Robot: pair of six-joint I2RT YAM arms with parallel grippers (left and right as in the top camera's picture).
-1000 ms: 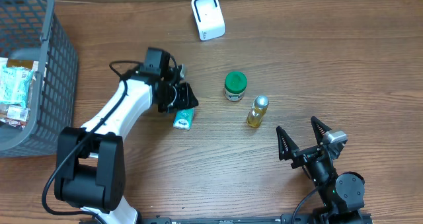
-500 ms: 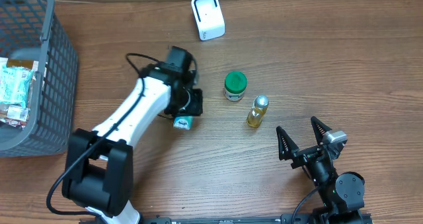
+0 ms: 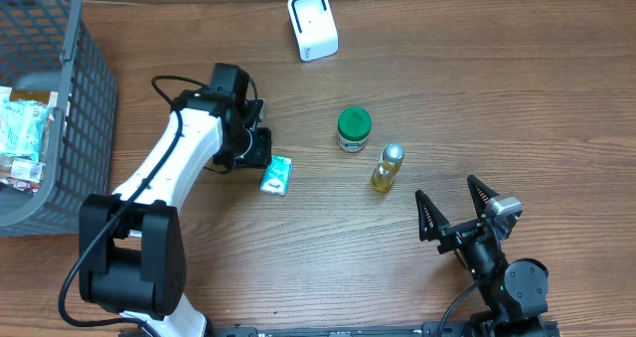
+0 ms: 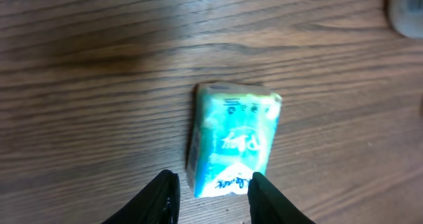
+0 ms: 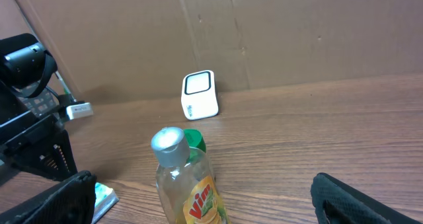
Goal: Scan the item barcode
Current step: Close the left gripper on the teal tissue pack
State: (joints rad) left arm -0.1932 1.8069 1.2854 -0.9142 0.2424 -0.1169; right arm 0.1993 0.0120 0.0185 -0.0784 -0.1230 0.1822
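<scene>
Left gripper point(image 4: 211, 176) is half spread and pinching nothing. The pack point(image 4: 232, 135) lies flat on the bench point(image 4: 79, 85) just ahead of my tips. Further ahead and to the right are the can point(image 3: 354, 128) and bottle point(image 3: 388, 167), and the scanner point(image 3: 312, 25) sits farthest off. I judge this the grasping step. Next I must straddle the pack, close, lift, and turn its barcode toward the scanner. My right gripper point(image 3: 444, 186) is spread wide and empty.

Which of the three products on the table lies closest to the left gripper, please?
The teal tissue pack, lying flat right beside the left gripper; the green-lidded jar and the yellow bottle stand farther off.
</scene>
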